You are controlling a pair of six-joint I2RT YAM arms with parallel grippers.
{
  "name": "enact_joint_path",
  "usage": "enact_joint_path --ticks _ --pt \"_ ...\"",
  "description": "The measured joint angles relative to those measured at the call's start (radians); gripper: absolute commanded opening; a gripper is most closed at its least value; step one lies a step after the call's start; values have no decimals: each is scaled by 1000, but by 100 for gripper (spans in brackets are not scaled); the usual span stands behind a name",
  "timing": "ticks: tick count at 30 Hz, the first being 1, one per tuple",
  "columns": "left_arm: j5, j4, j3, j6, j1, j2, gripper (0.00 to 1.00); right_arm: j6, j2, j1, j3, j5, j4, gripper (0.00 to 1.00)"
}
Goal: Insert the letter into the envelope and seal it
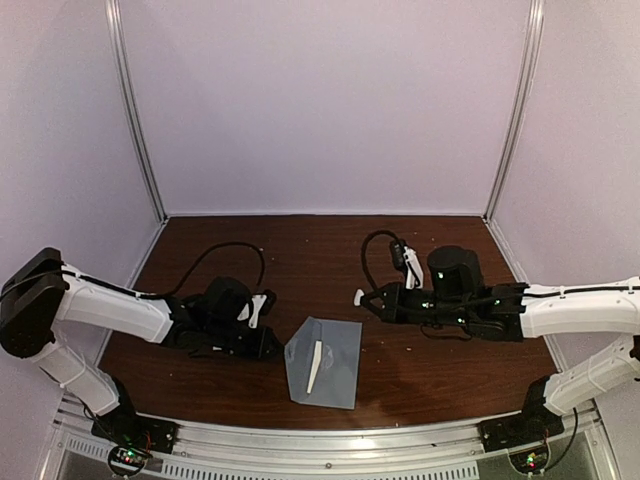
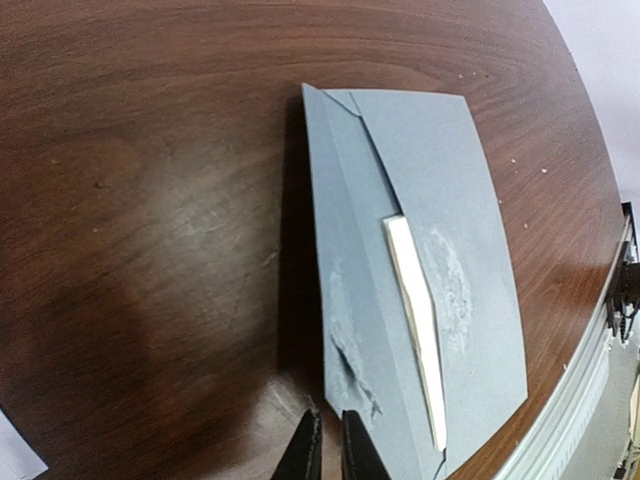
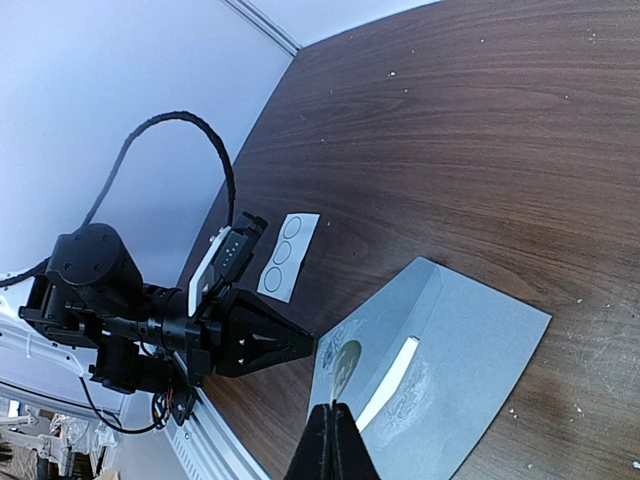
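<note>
The grey-blue envelope (image 1: 336, 372) (image 2: 440, 200) (image 3: 470, 340) lies flat near the table's front middle, its pointed flap raised toward the left. The letter (image 1: 314, 366) (image 2: 415, 320) (image 3: 388, 382) shows only as a narrow white strip at the envelope's mouth. My left gripper (image 1: 280, 346) (image 2: 327, 445) (image 3: 312, 345) sits low at the flap's tip, jaws almost together with the paper's edge at their tips. My right gripper (image 1: 362, 298) (image 3: 332, 408) hovers above and right of the envelope, shut on a small round sticker (image 3: 345, 365).
A white sticker strip (image 3: 287, 256) (image 2: 15, 452) with three circles lies on the dark wood table beside the left wrist. A metal rail (image 1: 330, 440) runs along the front edge. White walls close the back and sides.
</note>
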Motion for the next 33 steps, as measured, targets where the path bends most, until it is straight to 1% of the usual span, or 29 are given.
enact_joint_path --ticks 5,10,23,33 --pt "-64 -34 0 -11 0 -12 8 0 -10 0 0 0 0 0" --pt "-80 -43 0 -24 0 -3 7 0 -11 0 0 0 0 0" --pt "-46 -24 40 -8 -10 55 6 0 -12 0 -6 0 0 0" --pt "-21 -18 92 1 -51 108 6 0 -12 0 -6 0 0 0"
